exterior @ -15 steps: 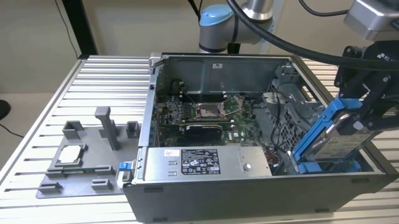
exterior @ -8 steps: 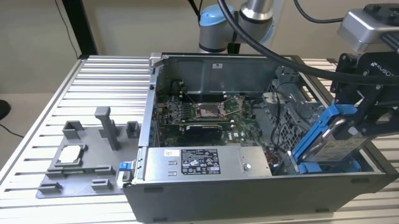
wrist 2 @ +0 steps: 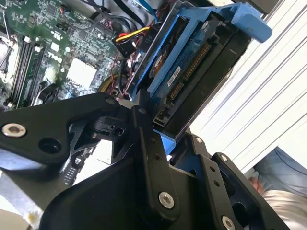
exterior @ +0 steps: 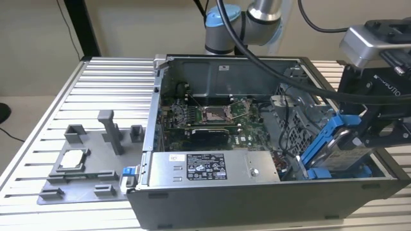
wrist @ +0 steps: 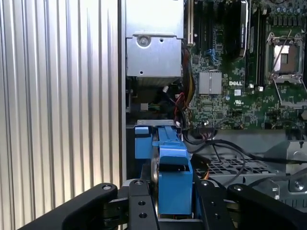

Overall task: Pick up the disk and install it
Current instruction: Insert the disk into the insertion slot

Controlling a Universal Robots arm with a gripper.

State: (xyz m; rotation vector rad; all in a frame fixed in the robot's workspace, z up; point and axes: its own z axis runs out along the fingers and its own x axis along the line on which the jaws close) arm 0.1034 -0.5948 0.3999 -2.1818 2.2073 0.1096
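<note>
Over at the exterior view's left, near the table's edge, a grey fixture plate lies flat with a small silver chip seated in one of its pockets, well apart from the action. Next across, the open computer case takes the middle of the table. Its green motherboard is laid bare, and a grey power supply box with a black-and-white label runs along the near wall. Behind the case, at the table's far edge, the arm rises with black cables looping off it over the case.

And now the exterior view's right — the claw is at that end of the case, and it has the disk. Blue-framed silver metal, the disk stands steeply tilted, lower end dipped inside the case near its near corner, upper end leaning toward the exterior view's right.

In the first wrist view the claw is closed in on the disk — black fingers pressed to both sides of the blue frame. In the second wrist view the disk shows its connector edge, with the motherboard beyond it.
</note>
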